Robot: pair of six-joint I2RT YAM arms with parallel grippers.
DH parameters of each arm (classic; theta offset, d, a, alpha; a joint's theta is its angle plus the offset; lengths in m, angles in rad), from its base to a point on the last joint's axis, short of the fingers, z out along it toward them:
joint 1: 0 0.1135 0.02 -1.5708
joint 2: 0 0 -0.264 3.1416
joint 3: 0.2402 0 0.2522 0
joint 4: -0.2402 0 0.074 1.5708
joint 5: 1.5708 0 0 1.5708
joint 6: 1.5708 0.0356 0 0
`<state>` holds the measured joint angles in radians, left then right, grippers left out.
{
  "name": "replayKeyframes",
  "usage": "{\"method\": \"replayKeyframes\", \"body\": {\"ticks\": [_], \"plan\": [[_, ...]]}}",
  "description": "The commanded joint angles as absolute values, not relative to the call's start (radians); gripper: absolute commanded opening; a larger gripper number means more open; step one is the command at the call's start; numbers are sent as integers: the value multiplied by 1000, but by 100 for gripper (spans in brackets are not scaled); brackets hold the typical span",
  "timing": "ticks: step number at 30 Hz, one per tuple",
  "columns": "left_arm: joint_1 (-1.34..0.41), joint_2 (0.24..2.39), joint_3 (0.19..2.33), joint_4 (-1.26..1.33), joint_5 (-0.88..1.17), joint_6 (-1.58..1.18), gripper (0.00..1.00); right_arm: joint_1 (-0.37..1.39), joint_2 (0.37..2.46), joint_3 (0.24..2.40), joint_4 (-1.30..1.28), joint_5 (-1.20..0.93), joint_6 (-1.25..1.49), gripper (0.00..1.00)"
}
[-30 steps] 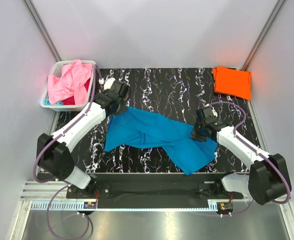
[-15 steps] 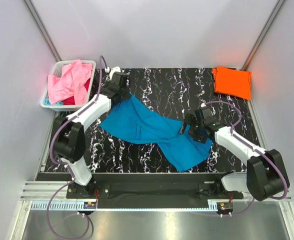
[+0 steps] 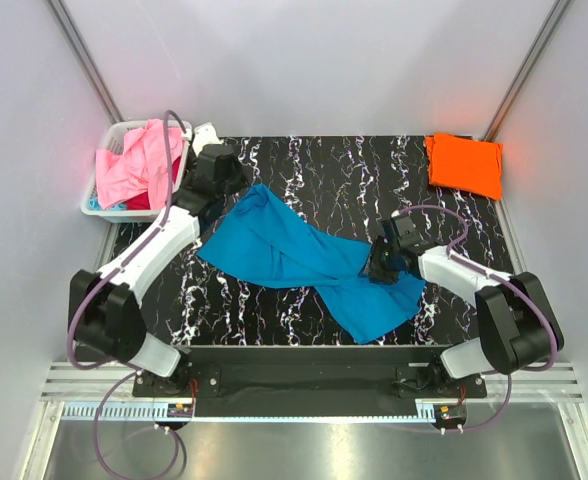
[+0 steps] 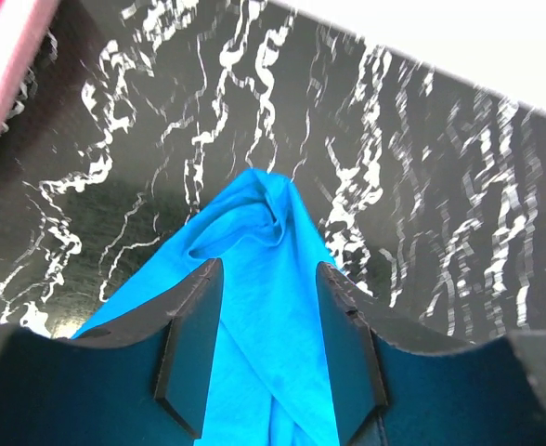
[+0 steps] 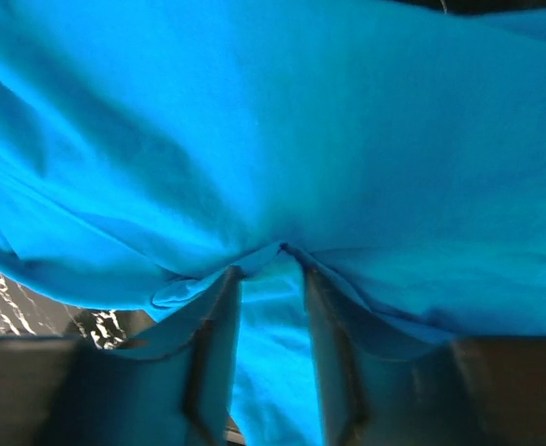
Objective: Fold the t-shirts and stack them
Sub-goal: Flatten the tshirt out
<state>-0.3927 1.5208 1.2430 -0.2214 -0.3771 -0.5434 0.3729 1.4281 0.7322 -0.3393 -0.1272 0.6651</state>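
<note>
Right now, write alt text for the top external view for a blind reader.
A crumpled teal-blue t-shirt lies diagonally across a black marbled table, the left gripper by its far end and the right gripper on its near part. A folded orange t-shirt sits in the far right corner; a white basket at far left holds a pink t-shirt.
</note>
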Motion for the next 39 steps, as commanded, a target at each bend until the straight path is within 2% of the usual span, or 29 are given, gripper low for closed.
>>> {"method": "replayKeyframes", "body": {"ticks": [1, 2, 3, 7, 14, 24, 29, 32, 39], "plan": [[-388, 1444, 1236, -248, -423, -572, 50, 390, 1434, 765, -308, -158, 675, 39], [-388, 1436, 1236, -285, -420, -581, 50, 393, 1422, 764, -310, -152, 680, 33], [-388, 1430, 1236, -304, -413, -598, 50, 396, 1416, 762, -314, -152, 684, 21], [-388, 1416, 1235, -422, -376, -675, 50, 414, 1385, 767, -337, -130, 693, 0], [-388, 1408, 1134, -485, -192, -759, 50, 440, 1310, 799, -426, -69, 701, 0], [-388, 1328, 1043, -638, -278, -811, 46, 449, 1128, 876, -779, 323, 802, 0], [-388, 1336, 989, -647, -235, -825, 45, 448, 1137, 885, -775, 328, 801, 0], [-394, 1362, 962, -664, -215, -836, 39, 448, 1175, 888, -762, 299, 796, 0], [-399, 1345, 871, -683, -340, -880, 38, 448, 1187, 877, -733, 275, 792, 0]]}}
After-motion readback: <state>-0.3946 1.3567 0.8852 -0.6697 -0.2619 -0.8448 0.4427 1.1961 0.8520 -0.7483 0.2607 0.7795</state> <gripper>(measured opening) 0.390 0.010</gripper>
